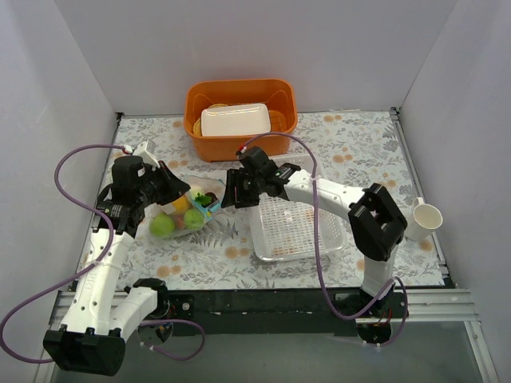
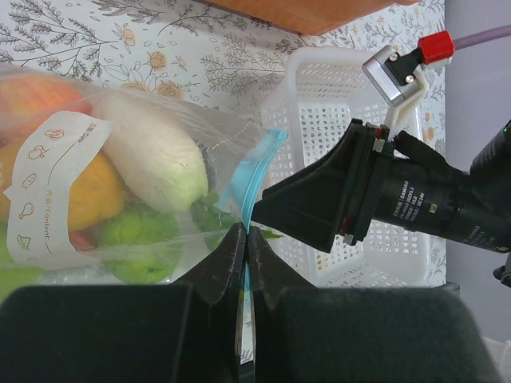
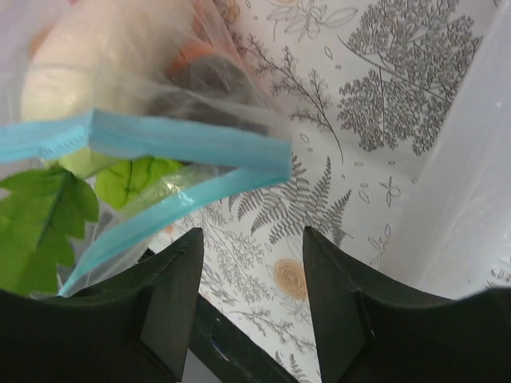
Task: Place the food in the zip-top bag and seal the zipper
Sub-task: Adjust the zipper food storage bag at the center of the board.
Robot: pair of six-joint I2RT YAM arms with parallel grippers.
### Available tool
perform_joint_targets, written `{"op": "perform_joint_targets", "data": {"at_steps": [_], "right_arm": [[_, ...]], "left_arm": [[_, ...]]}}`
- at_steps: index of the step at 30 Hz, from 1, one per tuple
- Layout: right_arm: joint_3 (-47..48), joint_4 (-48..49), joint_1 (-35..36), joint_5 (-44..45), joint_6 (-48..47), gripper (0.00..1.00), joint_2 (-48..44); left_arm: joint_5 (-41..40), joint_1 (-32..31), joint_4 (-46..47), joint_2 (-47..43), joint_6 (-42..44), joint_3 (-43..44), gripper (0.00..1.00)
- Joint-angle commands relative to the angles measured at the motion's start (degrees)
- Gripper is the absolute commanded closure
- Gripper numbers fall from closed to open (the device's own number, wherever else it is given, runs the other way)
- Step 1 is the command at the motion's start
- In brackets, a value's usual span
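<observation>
The clear zip-top bag (image 1: 182, 215) lies left of centre, holding green apples (image 1: 163, 225), a yellow mango (image 2: 88, 191), a white radish (image 2: 156, 155) and other toy fruit. Its white label (image 2: 56, 159) shows in the left wrist view. My left gripper (image 2: 245, 231) is shut on the blue-teal zipper (image 2: 251, 179) at the bag's mouth. My right gripper (image 3: 251, 239) is open just off the mouth; the zipper (image 3: 184, 140) hangs parted above its fingers, with green leaves (image 3: 56, 207) poking out. In the top view the right gripper (image 1: 226, 197) sits right of the bag.
A white mesh basket (image 1: 299, 227) stands right of the bag, under the right arm. An orange bin (image 1: 239, 116) holding a white tray sits at the back. A white cup (image 1: 426, 217) is at the right edge. Walls enclose the table.
</observation>
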Motion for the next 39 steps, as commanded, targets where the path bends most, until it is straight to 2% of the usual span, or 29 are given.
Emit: {"op": "perform_joint_targets", "data": {"at_steps": [1, 7, 8, 9, 11, 14, 18, 22, 27, 39], "right_arm": [[6.8, 3.1, 0.9, 2.0, 2.3, 0.4, 2.0], [10.0, 0.3, 1.3, 4.5, 3.6, 0.42, 5.9], [10.2, 0.2, 1.3, 4.2, 3.8, 0.46, 6.8], [10.2, 0.1, 1.4, 3.9, 4.1, 0.56, 7.2], [10.8, -0.8, 1.5, 3.5, 4.8, 0.59, 7.9], [12.1, -4.0, 2.0, 4.4, 4.8, 0.59, 7.5], [7.0, -2.6, 3.0, 7.7, 4.6, 0.45, 2.7], [2.5, -1.0, 3.1, 8.7, 5.5, 0.44, -0.3], [1.8, -0.9, 3.4, 8.3, 6.6, 0.42, -0.7], [6.4, 3.7, 3.5, 9.6, 8.0, 0.43, 6.5]], "left_arm": [[-0.4, 0.1, 0.5, -1.4, 0.4, 2.6, 1.0], [-0.2, 0.1, 0.3, -2.3, 0.2, 2.3, 1.0], [0.1, 0.1, 0.3, -2.4, 0.1, 2.2, 1.0], [0.3, 0.1, 0.3, -2.6, 0.1, 2.0, 1.0], [0.6, 0.1, 0.5, -2.9, -0.1, 1.7, 1.0], [0.8, 0.1, 0.9, -3.1, -0.3, 1.3, 1.0], [0.8, 0.1, 1.3, -3.3, -0.3, 1.1, 1.0], [1.3, 0.1, 1.6, -3.1, -0.2, 1.1, 1.0], [1.5, 0.1, 1.4, -3.2, -0.2, 1.5, 1.0], [2.6, 0.1, 1.6, -3.7, -0.4, 1.2, 1.0]]}}
